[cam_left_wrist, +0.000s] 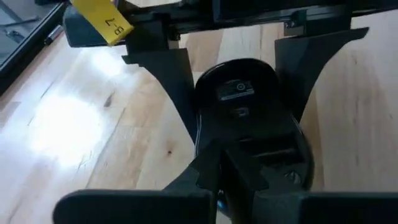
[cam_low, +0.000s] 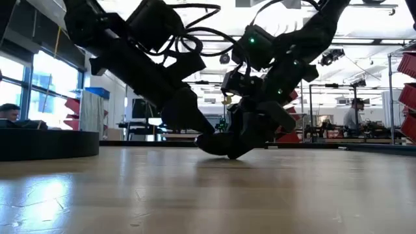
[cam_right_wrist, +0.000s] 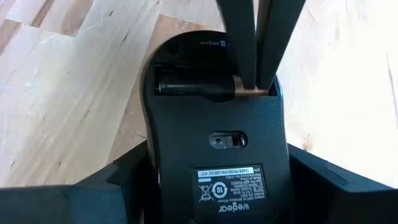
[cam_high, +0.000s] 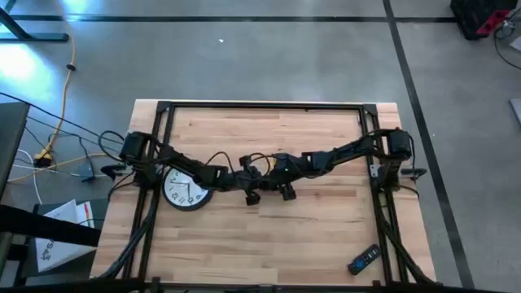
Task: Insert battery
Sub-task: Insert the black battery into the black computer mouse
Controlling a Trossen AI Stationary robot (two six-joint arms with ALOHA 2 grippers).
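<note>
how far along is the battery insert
Done: the mouse lies underside up with its compartment open, gripped by the right gripper. In hand: the left gripper presses the battery into the bay. Left: the battery's copper end still looks unseated, and no cover is on.

A glossy black plastic computer mouse (cam_right_wrist: pixel 214 143) with a white-printed label and a copper-tipped dark battery (cam_right_wrist: pixel 205 85) is seen on the pale striped wooden table (cam_high: pixel 269 228), beside a white-faced, black-rimmed round clock (cam_high: pixel 186 190).
</note>
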